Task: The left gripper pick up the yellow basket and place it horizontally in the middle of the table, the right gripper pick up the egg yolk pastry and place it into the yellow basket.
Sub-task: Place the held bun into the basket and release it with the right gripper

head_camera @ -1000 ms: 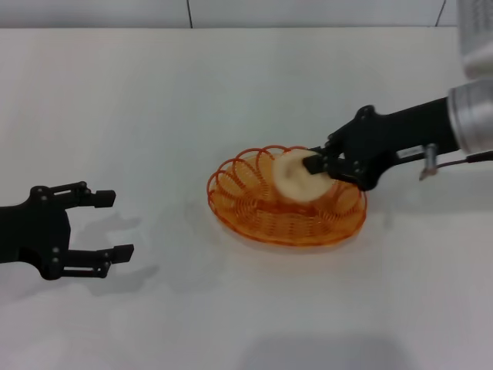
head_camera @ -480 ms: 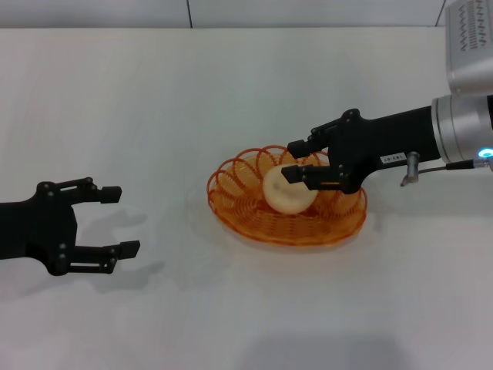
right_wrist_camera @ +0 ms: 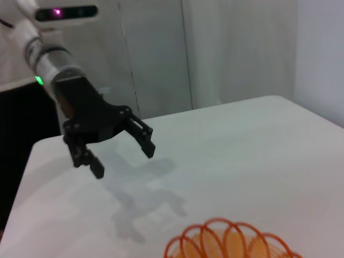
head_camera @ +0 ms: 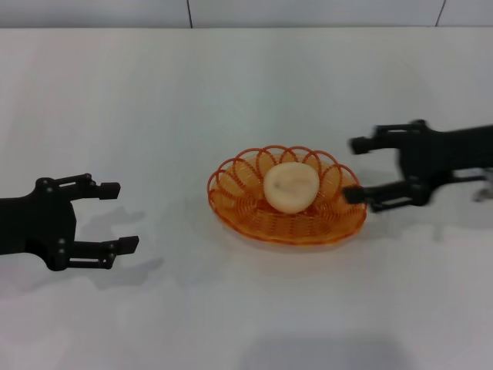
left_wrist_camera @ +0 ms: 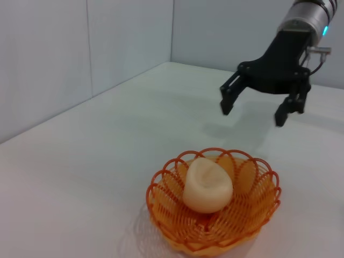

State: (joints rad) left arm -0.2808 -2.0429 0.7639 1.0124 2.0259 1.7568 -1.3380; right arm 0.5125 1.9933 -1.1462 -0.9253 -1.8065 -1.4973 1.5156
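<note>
The yellow basket (head_camera: 339,225) lies flat in the middle of the white table (head_camera: 231,92), its long side left to right. The egg yolk pastry (head_camera: 290,186) rests inside it, free of any gripper. My right gripper (head_camera: 355,169) is open and empty just right of the basket's rim. My left gripper (head_camera: 120,216) is open and empty at the table's left, well apart from the basket. The left wrist view shows the basket (left_wrist_camera: 258,207), the pastry (left_wrist_camera: 207,184) and the right gripper (left_wrist_camera: 252,112) beyond them. The right wrist view shows the basket's rim (right_wrist_camera: 231,241) and the left gripper (right_wrist_camera: 123,155).
A grey wall (head_camera: 308,11) runs along the table's far edge. Bare tabletop surrounds the basket on all sides.
My right gripper let go of the pastry, which now rests in the basket, and drew back to the right, open. The left gripper barely moved.
</note>
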